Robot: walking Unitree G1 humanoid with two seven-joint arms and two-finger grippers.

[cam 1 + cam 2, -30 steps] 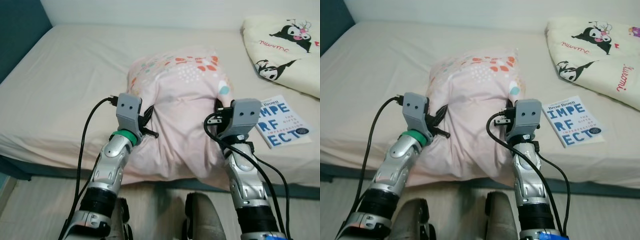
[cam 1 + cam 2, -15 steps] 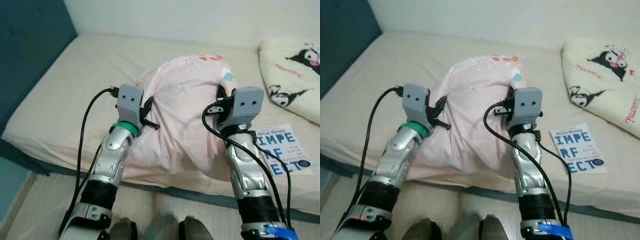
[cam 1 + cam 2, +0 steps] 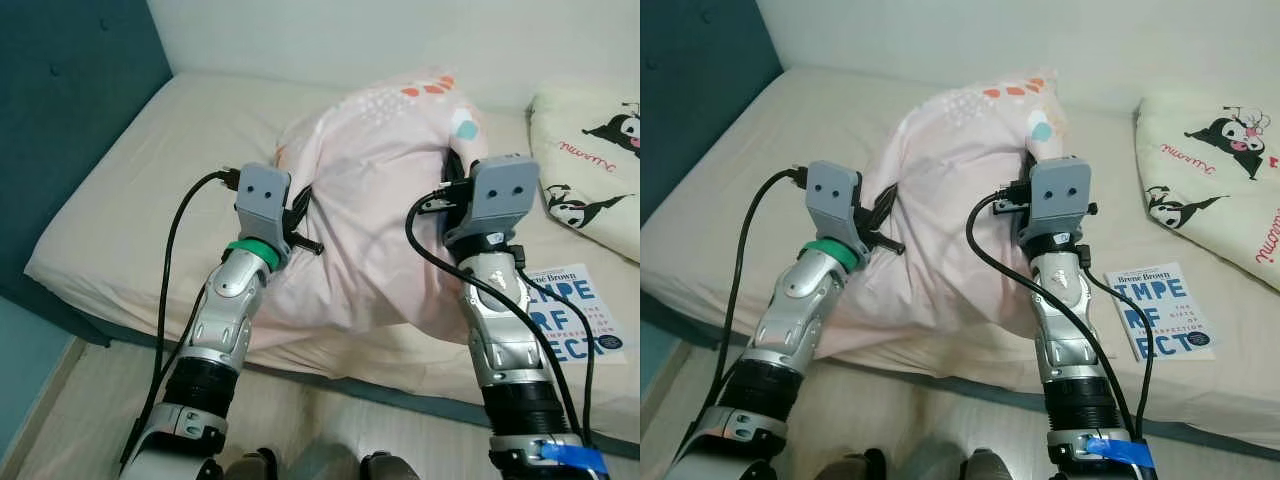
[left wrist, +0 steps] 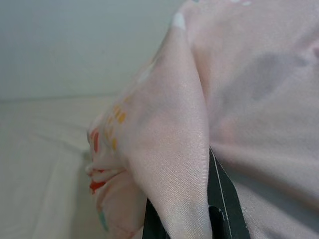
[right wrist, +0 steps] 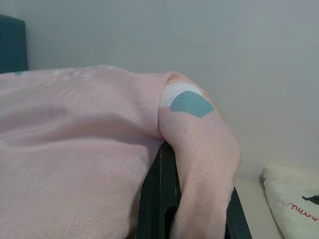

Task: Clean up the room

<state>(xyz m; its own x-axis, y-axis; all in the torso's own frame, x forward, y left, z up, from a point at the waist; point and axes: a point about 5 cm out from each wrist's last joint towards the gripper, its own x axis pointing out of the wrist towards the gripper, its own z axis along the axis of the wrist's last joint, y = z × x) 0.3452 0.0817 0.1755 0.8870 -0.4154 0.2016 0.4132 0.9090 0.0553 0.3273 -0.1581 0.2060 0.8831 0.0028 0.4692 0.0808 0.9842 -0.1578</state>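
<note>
While both hands grip the pink pillow, tidying the bed is only partly done.

Widest in view is the bed, its beige sheet running back to the wall, with a teal headboard on the robot's left. Next comes the pink patterned pillow, held up between the arms with its lower edge sagging onto the mattress near the front edge. A cream cartoon-print blanket lies bunched at the far right. The left hand is clamped on the pillow's left side and the right hand on its right side, cloth pinched between the black fingers. Smallest, a paperback book rests on the sheet beside the right arm. By my judgement the pillow still needs placing; blanket and book look untouched.
</note>
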